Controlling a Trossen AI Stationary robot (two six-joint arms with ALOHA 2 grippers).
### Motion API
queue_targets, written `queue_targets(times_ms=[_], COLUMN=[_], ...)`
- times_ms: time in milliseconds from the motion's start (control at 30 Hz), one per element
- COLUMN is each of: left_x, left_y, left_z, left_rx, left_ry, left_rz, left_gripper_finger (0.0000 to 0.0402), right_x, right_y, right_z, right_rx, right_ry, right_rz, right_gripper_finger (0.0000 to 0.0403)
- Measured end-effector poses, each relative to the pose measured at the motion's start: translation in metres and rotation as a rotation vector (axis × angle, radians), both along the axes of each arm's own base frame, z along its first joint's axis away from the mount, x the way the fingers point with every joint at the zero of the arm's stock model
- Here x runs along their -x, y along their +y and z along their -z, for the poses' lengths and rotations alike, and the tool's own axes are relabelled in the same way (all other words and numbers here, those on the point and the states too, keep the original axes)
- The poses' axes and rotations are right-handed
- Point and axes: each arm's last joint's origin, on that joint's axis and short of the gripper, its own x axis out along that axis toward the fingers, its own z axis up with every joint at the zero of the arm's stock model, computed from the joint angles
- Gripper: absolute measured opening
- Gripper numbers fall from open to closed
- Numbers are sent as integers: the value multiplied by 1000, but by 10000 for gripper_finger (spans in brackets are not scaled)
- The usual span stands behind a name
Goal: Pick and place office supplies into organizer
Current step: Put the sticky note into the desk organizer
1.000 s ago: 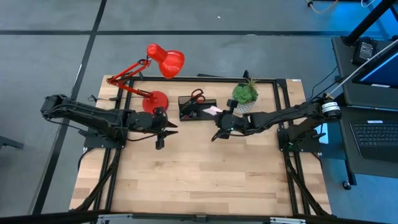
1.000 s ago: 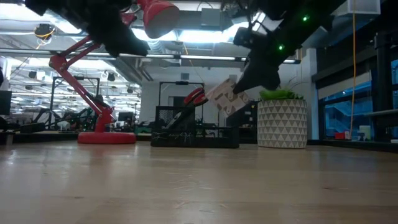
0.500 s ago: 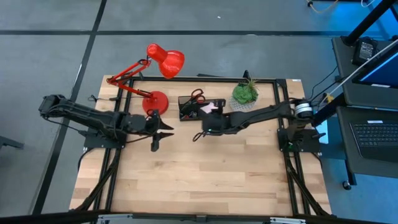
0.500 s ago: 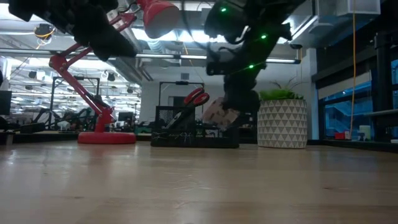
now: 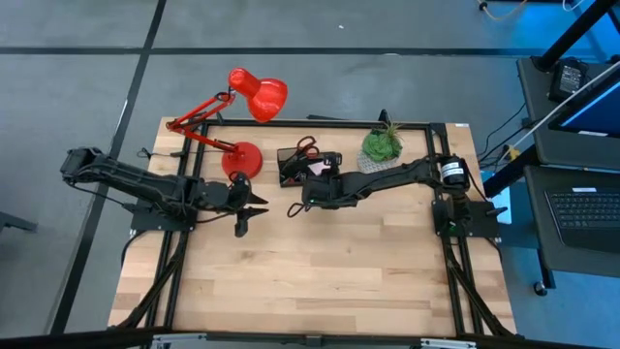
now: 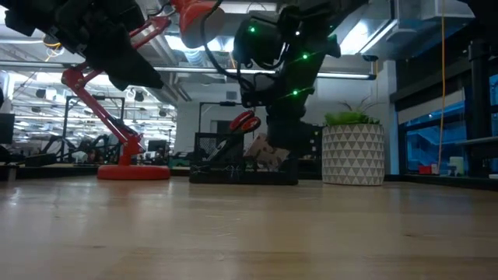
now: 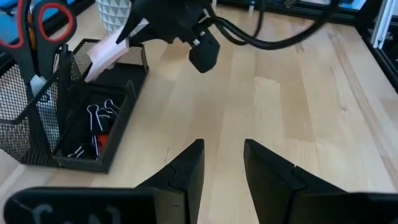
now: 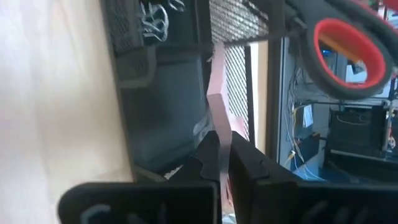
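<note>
The black mesh organizer [image 5: 295, 167] stands near the table's far edge. Red-handled scissors [image 7: 38, 25] stand upright in its taller section, and black clips [image 7: 99, 115] and a small red block [image 7: 101, 142] lie in a low compartment. My right gripper [image 5: 322, 177] is shut on the pink sticky-note pad [image 7: 107, 51] and reaches over the organizer's right end. The pad also shows in the low view [image 6: 262, 150]. My left gripper [image 5: 254, 204] hovers open above bare table, left of the organizer, touching nothing. My right gripper pinches the pink pad between its two fingers [image 8: 208, 155], with the pad's flat faces against them. The pad's near end [image 8: 221, 134] sits in the hold and the rest sticks out past the fingertips, tilted, over the organizer's low compartment. It is off the table. Whether it touches the mesh, I cannot tell.
A red desk lamp stands with its base [image 5: 242, 155] left of the organizer. A green plant in a white pot [image 5: 382, 147] stands to its right. Bare wooden table [image 5: 320, 271] stretches toward the near edge.
My right gripper has carried the pink pad toward the table's left and down, from beside the plant pot to the organizer's right end, turning as it went. The pad now hangs lower, at the organizer. My left gripper has drawn back slightly toward the table's left.
</note>
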Motion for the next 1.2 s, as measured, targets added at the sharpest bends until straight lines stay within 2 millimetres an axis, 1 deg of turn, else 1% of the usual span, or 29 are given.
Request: queue_targets(times_ms=[533,700,833,1200], left_x=[0,0,0,0], left_y=[0,0,0,0], left_z=[0,0,0,0], left_rx=[0,0,1,1], left_ry=[0,0,0,0], left_rz=[1,1,1,1], left_gripper_finger=[106,106,106,106], right_x=[3,1,-1,-1], right_y=[-31,-35,-36,-41], right_z=[1,1,0,0], right_rx=[-17,-85,-85,-79], right_ry=[-4,-33,-62,-45], right_rz=[73,61,58,54], right_gripper_finger=[9,12,14,16])
